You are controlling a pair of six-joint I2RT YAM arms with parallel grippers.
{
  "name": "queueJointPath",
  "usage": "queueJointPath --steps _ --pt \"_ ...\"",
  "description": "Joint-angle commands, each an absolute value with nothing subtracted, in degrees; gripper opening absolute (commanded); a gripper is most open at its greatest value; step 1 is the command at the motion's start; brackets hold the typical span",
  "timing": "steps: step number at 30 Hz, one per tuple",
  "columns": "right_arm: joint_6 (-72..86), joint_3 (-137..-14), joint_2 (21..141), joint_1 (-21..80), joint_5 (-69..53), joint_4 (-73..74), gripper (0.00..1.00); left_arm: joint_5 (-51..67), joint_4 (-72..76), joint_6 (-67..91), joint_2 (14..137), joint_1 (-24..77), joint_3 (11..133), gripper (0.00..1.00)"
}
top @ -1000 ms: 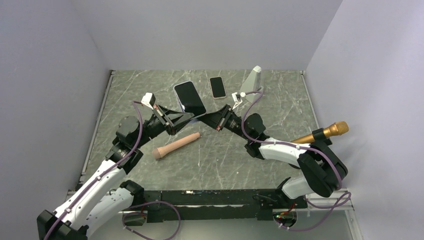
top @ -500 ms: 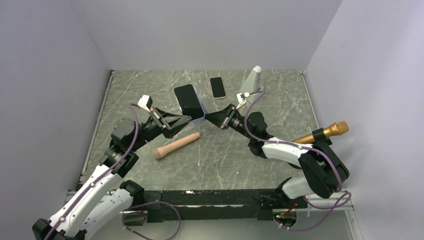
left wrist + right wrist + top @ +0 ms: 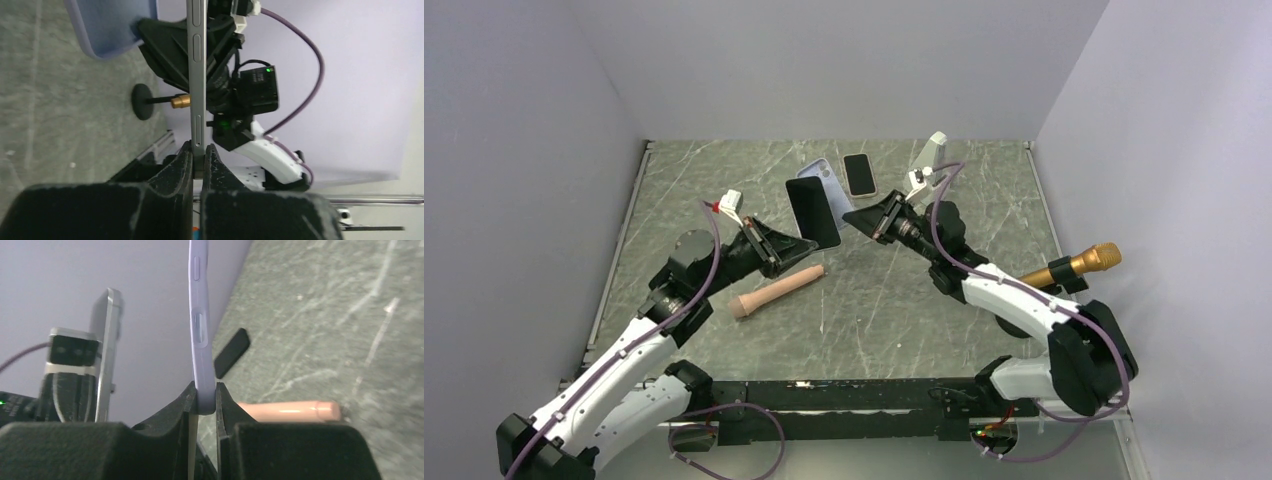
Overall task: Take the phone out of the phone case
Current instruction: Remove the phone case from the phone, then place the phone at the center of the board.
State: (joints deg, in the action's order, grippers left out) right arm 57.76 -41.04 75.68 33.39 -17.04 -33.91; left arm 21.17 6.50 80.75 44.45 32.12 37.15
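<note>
Clearly the two pieces are apart. The left gripper (image 3: 797,239) is clamped on one end of the phone (image 3: 813,212) and holds it tilted up above the middle of the table (image 3: 984,210), dark screen toward the overhead camera. Just behind it, toward the far edge, the lavender phone case (image 3: 816,168) is held up with one rim pinched tight in the right gripper (image 3: 852,214).

I judge the phone stiff and dense for its thinness, with slick glass that could slide between such narrow fingers. The metal side rails look the safer hold, and it wants lowering flat, not dropping. The case looks light and rubbery, likely to flex, so a rim pinch should do.

Below the phone, nearer the arms, lies a pinkish cylinder (image 3: 776,291), which narrows the landing space. A second small phone (image 3: 858,175) lies by the far edge just beside the case, then a grey wedge (image 3: 931,155) toward the far right corner. A gold microphone (image 3: 1079,264) sits at the right edge, well apart.
</note>
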Motion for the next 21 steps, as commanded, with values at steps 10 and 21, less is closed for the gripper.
queueJointPath --steps 10,21 --pt "39.21 -44.19 56.15 32.63 -7.08 5.24 0.0 23.9 -16.58 40.26 46.82 18.59 52.12 0.0" --pt "37.71 -44.26 49.93 32.49 -7.35 11.3 0.0 11.48 -8.65 52.9 42.98 13.13 39.7 0.0"
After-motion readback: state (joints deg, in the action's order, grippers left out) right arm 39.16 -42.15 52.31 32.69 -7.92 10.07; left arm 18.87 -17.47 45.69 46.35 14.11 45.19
